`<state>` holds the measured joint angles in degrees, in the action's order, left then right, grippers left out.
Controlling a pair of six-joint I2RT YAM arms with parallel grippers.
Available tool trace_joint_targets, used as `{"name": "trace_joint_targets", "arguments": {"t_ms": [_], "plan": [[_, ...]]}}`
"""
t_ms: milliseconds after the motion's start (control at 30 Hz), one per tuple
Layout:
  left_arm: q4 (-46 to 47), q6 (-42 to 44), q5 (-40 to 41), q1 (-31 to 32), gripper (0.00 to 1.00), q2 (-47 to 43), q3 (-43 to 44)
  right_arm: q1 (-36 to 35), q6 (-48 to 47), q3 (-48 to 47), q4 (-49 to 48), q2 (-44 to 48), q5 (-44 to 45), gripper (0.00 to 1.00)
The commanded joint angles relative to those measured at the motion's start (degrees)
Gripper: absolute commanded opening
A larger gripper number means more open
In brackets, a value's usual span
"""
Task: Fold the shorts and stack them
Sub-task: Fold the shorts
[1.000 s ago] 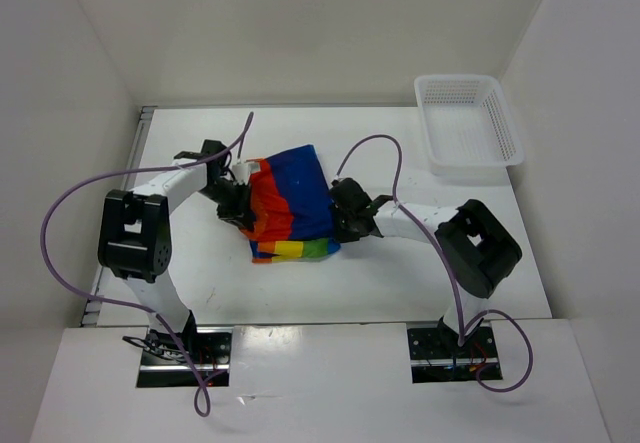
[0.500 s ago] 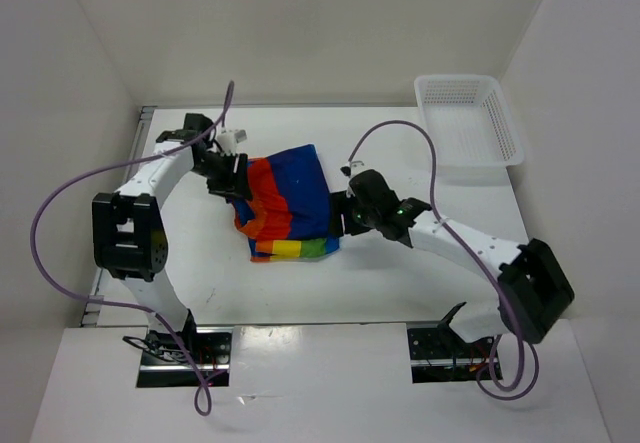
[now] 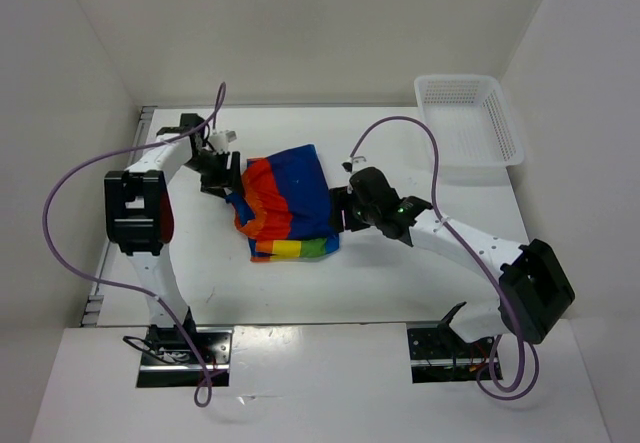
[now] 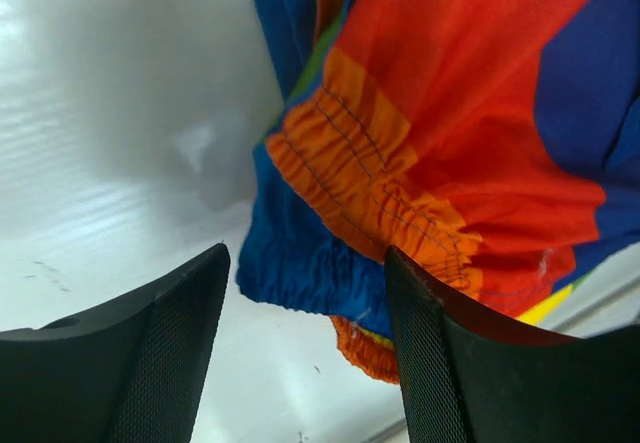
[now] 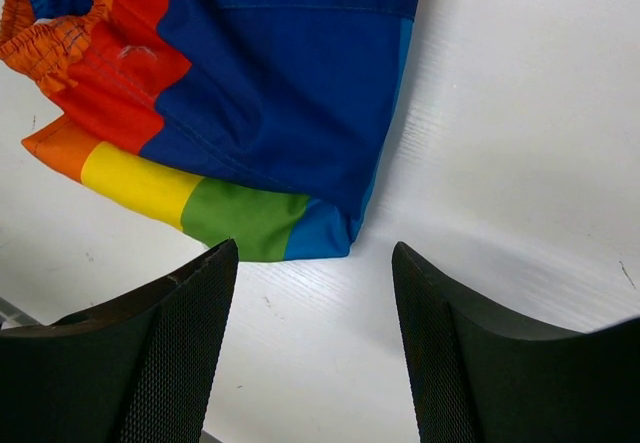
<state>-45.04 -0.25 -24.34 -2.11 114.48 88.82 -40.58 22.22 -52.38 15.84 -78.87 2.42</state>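
The rainbow-striped shorts [image 3: 288, 203] lie folded on the white table, blue and red on top, a yellow and green band along the near edge. My left gripper [image 3: 222, 170] hovers just off their left side, open, with the gathered orange and blue waistband [image 4: 360, 178] ahead of its empty jaws. My right gripper [image 3: 341, 211] stands open by the right edge. Its fingers [image 5: 175, 338] straddle bare table just short of the shorts' folded corner [image 5: 330, 233].
A white plastic mesh basket [image 3: 467, 123] sits at the far right corner of the table [image 3: 420, 273]. Purple cables loop above both arms. White walls close in the table on three sides.
Both grippers have opened and let go of the shorts. The left one has moved toward the far side of the table, the right one has risen. The shorts stay put.
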Motion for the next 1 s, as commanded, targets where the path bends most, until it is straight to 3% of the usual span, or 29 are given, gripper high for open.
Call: {"name": "trace_joint_targets", "arguments": {"t_ms": [0, 167, 367, 600, 700, 767, 867, 967], "plan": [[-2.2, 0.3, -4.6, 0.0, 0.71, -0.2, 0.7, 0.1, -0.3, -2.0, -1.2, 0.6, 1.9, 0.69], [-2.2, 0.3, -6.5, 0.0, 0.71, 5.6, 2.6, 0.1, -0.9, -2.0, -1.8, 0.6, 2.4, 0.69], [-0.6, 0.3, -10.2, 2.3, 0.47, 10.5, 10.3, 0.6, -2.0, -2.0, -1.8, 0.6, 4.2, 0.69], [-0.1, 0.3, -12.8, 3.4, 0.43, 13.6, 16.9, 1.6, -3.8, -2.6, -1.8, 1.7, 6.5, 0.69], [-0.1, 0.3, -13.4, 3.4, 0.48, 13.6, 16.2, 4.4, -3.8, -2.6, -1.8, 2.4, 5.7, 0.69], [1.8, 0.3, -12.7, 3.4, 0.61, 11.0, 13.1, 5.7, -3.8, -3.2, -1.3, 2.4, 5.1, 0.69], [4.1, 0.3, -10.1, 2.9, 0.73, 7.3, 9.4, 7.2, -3.8, -3.7, -0.2, 3.5, 6.2, 0.77], [5.7, 0.3, -7.7, 2.4, 0.78, 2.6, 8.7, 9.7, -4.4, -4.3, 1.0, 4.1, 6.2, 0.83]]}}
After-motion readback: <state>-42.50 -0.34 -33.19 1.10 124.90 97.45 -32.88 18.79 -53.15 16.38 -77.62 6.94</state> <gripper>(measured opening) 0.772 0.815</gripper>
